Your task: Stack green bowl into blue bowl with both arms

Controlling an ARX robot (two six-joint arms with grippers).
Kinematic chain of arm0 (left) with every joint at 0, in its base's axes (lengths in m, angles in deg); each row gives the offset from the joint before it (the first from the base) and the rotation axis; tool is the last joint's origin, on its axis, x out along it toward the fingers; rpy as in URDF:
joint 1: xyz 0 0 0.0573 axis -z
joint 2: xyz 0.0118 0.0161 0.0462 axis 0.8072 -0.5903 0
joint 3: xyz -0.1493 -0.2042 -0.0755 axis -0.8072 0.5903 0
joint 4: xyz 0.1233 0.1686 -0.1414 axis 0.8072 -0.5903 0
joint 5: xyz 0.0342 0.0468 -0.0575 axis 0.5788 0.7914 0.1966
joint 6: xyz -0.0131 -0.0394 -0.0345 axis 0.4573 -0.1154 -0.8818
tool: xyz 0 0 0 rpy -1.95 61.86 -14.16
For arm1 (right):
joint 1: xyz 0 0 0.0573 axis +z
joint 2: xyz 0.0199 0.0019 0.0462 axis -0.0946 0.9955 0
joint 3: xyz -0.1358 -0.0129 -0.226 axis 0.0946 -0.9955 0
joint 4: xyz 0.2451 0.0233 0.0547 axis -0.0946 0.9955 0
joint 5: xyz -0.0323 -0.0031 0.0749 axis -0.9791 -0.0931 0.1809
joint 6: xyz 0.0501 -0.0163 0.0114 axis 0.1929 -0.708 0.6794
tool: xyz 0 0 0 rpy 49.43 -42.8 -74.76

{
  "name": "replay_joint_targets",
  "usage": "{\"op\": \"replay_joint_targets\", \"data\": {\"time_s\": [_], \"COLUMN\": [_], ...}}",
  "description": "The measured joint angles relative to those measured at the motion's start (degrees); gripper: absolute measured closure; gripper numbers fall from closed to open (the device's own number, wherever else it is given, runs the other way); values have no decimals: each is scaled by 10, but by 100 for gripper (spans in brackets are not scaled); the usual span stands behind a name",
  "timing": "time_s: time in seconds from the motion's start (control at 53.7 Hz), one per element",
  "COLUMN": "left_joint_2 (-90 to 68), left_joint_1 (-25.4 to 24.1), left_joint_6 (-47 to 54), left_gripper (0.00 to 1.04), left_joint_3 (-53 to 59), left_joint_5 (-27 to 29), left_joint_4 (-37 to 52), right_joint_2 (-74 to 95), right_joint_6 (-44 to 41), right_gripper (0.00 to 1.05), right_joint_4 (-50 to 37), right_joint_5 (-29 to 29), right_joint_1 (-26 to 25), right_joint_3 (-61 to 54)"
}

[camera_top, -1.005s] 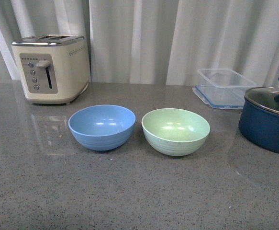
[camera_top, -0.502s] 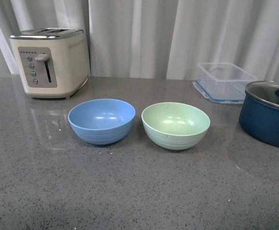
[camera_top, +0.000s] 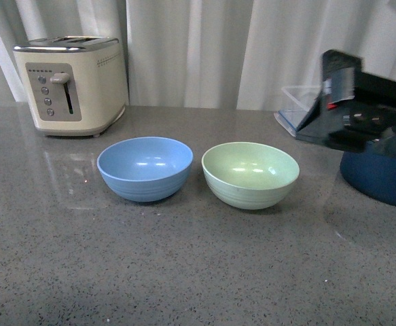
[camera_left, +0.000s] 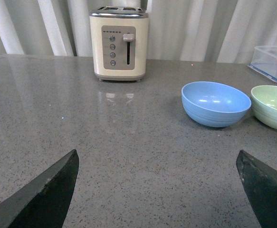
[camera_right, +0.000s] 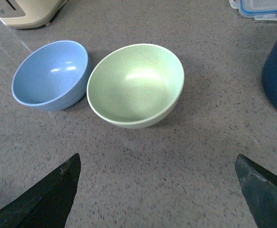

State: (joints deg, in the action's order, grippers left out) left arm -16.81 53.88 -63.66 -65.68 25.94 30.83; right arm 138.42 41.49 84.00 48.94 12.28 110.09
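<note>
The blue bowl point(camera_top: 145, 168) and the green bowl point(camera_top: 250, 174) stand upright side by side on the grey counter point(camera_top: 184, 272), blue on the left, a narrow gap between them. Both are empty. My right arm point(camera_top: 361, 112) reaches in from the right, above and to the right of the green bowl. The right gripper point(camera_right: 157, 159) is open over bare counter, with the green bowl point(camera_right: 136, 85) and blue bowl point(camera_right: 50, 75) ahead of it. My left gripper point(camera_left: 156, 156) is open, low over the counter, well left of the blue bowl point(camera_left: 216, 103) and green bowl point(camera_left: 273, 107).
A cream toaster point(camera_top: 72, 85) stands at the back left. At the back right, a clear plastic container point(camera_top: 296, 109) and a dark navy pot point(camera_top: 381, 180) are partly covered by the right arm. White curtains hang behind the counter.
My right arm has come into the front view from the right, in front of the container and the pot. The bowls have kept their places.
</note>
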Motion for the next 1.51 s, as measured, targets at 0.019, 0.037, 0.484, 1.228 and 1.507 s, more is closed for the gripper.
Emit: {"op": "replay_joint_targets", "data": {"time_s": [0.019,0.037,0.484,1.228,1.507], "left_joint_2": [0,0,0,0,0], "left_joint_1": [0,0,0,0,0], "left_joint_6": [0,0,0,0,0], "left_gripper": [7,7,7,7,7], "left_joint_3": [0,0,0,0,0], "left_joint_5": [0,0,0,0,0], "left_joint_4": [0,0,0,0,0], "right_joint_2": [16,28,244,344,334], "right_joint_6": [6,9,22,31,29], "right_gripper": [10,10,10,62,104], "right_joint_4": [1,2,25,65,66], "right_joint_5": [-3,-5,-85,-128,-130], "right_joint_1": [1,2,-35,-26,-24], "right_joint_3": [10,18,192,282,282]}}
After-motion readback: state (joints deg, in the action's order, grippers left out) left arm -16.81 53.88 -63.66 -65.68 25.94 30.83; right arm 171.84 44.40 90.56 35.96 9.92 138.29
